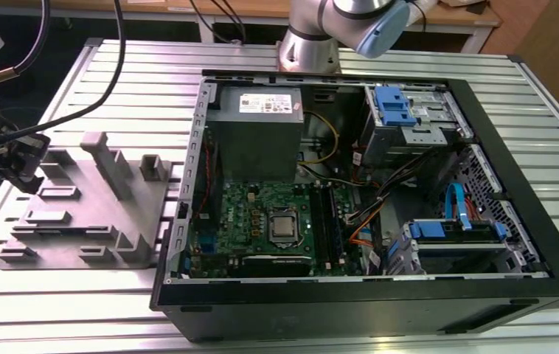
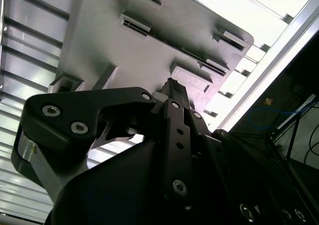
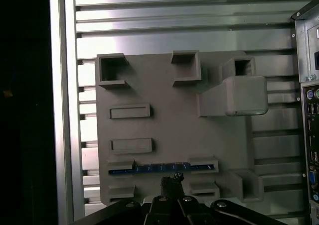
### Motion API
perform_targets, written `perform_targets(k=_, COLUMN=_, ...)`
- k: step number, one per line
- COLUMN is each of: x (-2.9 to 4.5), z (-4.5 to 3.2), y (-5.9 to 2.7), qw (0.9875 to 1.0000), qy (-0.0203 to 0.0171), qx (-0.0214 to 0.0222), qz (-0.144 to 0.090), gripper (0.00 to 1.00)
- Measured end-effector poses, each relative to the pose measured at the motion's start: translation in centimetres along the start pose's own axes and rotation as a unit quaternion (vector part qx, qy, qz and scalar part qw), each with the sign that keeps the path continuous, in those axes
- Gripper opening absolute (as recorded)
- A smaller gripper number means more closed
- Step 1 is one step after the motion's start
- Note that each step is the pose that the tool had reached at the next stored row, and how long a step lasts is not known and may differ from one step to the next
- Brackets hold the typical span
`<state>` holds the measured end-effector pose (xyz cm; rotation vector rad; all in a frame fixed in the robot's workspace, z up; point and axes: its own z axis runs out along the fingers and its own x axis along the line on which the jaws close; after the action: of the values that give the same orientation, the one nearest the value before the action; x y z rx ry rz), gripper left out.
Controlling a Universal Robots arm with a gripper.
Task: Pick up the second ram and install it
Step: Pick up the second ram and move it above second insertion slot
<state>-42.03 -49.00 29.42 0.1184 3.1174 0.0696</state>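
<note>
The second ram (image 3: 149, 168), a thin blue stick, stands on edge in a slot of the grey holder block (image 3: 174, 130) in the first wrist view. My gripper (image 3: 172, 181) hangs just above it, near its middle, with its black fingers closed together and nothing between them. The second wrist view shows the gripper (image 2: 172, 85) tip pointing at the same grey block (image 2: 149, 41). In the exterior view my gripper (image 1: 26, 181) is at the far left, over the grey block (image 1: 73, 221) beside the open computer case (image 1: 378, 184). The green motherboard (image 1: 259, 221) lies inside the case.
The case stands on a ribbed metal table (image 1: 141, 81) with its side open. Inside are a grey power supply (image 1: 255, 125), blue drive brackets (image 1: 397, 103) and loose cables (image 1: 378, 192). Tall grey posts (image 1: 112, 166) rise from the holder block. The arm's base (image 1: 309, 44) is behind the case.
</note>
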Motion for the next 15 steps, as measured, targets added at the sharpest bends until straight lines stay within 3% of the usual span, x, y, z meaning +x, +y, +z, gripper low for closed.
perform_targets(k=5, x=0.01, z=0.00, y=0.00, qw=1.0000, qy=0.0001, qx=0.0001, qz=-0.002, gripper=0.07)
perform_targets(k=9, x=0.01, z=0.01, y=0.00, qw=0.9996, qy=0.0014, qx=-0.0004, qz=-0.029, gripper=0.07)
perform_targets(k=12, x=0.01, z=0.07, y=0.00, qw=0.9984, qy=0.0025, qx=-0.0010, qz=-0.056, gripper=0.07)
perform_targets(k=15, x=0.01, z=0.16, y=0.00, qw=0.9965, qy=0.0038, qx=-0.0015, qz=-0.084, gripper=0.07)
